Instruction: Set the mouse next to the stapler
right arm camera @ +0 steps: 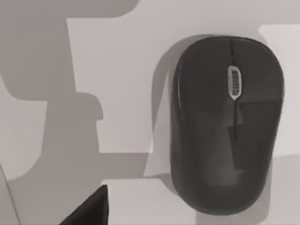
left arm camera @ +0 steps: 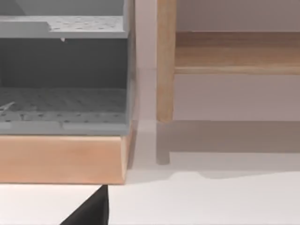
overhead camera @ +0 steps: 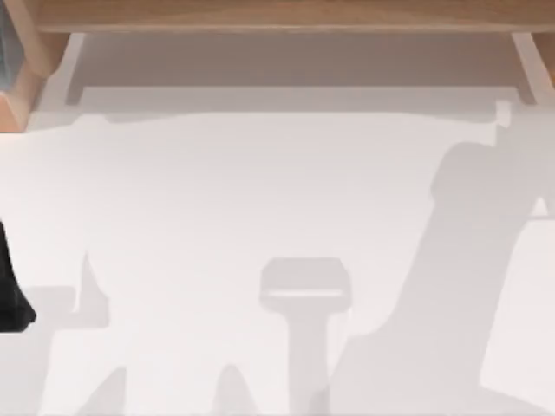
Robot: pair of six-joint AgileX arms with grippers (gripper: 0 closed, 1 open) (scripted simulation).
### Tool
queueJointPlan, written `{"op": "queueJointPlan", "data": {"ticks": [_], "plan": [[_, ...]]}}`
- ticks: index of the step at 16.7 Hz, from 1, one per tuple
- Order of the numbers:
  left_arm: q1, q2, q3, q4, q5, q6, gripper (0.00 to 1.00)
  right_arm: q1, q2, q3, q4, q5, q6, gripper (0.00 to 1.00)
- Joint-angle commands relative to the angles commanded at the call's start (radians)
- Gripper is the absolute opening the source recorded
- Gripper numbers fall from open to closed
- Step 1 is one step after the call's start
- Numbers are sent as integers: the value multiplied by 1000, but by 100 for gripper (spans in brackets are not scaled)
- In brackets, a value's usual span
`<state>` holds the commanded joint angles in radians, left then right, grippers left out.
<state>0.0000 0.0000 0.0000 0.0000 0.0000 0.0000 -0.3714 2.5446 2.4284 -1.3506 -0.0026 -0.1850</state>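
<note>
right arm lines up over the mouse, grasp not yet made

the right wrist view looks straight down on a dark mouse [right arm camera: 227, 124] lying flat on the white desk [right arm camera: 117, 93], scroll wheel [right arm camera: 234, 83] showing near its front end. the mouse sits alone on the surface, with only shadows beside it. a dark wedge at the lower edge of that view may be part of the right hand, but whether its fingers are released or clenched cannot be told. nothing appears to be touching the mouse.

in the top view the desk [overhead camera: 260, 191] carries broad arm shadows, and a wooden shelf frame [overhead camera: 286, 13] runs along the far edge. a dark shape [overhead camera: 10, 290] sits at the desk's left edge; what it is cannot be told from here. the left wrist view faces a grey perforated rack [left arm camera: 63, 108] resting on a wooden base [left arm camera: 61, 159], with a wooden post [left arm camera: 165, 61] just beside it. the left arm seems to be idle, and its hand's state cannot be told either.

judging by this, the step in hand is the approach to the mouse, before any pickup. the next move likely calls for a straight descent with the fingers spread across the mouse's narrower width, closing on its flanks. where the stapler lies cannot be made out, so the placing spot has yet to be found.
</note>
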Motion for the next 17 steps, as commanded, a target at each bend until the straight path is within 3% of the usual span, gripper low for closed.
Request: {"op": "queueJointPlan", "data": {"ticks": [17], "plan": [[0,0,0,0,0,0,100,6,49,-48,93,-7,1,100]]}}
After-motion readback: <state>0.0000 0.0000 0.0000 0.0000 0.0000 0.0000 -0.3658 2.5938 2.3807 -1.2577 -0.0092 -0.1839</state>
